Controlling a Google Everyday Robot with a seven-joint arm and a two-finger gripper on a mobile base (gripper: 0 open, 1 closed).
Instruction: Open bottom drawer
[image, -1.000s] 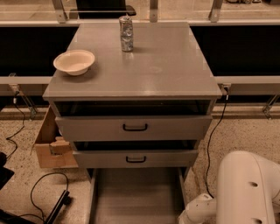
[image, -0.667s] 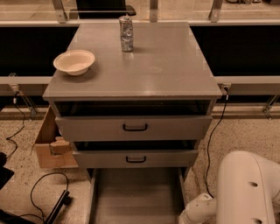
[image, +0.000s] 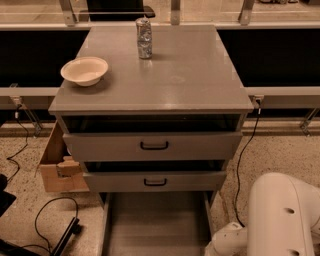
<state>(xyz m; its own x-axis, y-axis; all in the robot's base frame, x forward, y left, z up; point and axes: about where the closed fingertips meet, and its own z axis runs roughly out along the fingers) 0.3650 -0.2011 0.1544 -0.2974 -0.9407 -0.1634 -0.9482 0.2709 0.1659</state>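
Arm (image: 284, 216): a bulky white link fills the near right corner, standing roughly upright, with a smaller white joint (image: 226, 243) at its lower left, just beside the right rail of the bottom drawer (image: 155, 225). The arm runs off the near edge. The gripper is out of view past that edge, so whether the claw is wide, narrow or holding anything can't be told.

Against the earlier frames nothing differs: arm in the same near right spot, drawers at the same extension, tabletop items unmoved.

Counts, big to small:
- One grey cabinet (image: 165, 75), centre of the scene.
- Three drawers. The bottom drawer is pulled far out toward the near edge, its plain grey tray showing and its front cut off by the frame. The top drawer (image: 200, 146) and middle drawer (image: 195, 181) each sit slightly out, with a dark gap above the front.
- One cardboard box (image: 59, 167) on the floor, touching the cabinet's left side.
- One pale bowl (image: 84, 70), cabinet top, left.
- One can (image: 144, 38), upright, far centre of the top, well apart from the bowl.
- Two black handles visible, one per upper front.
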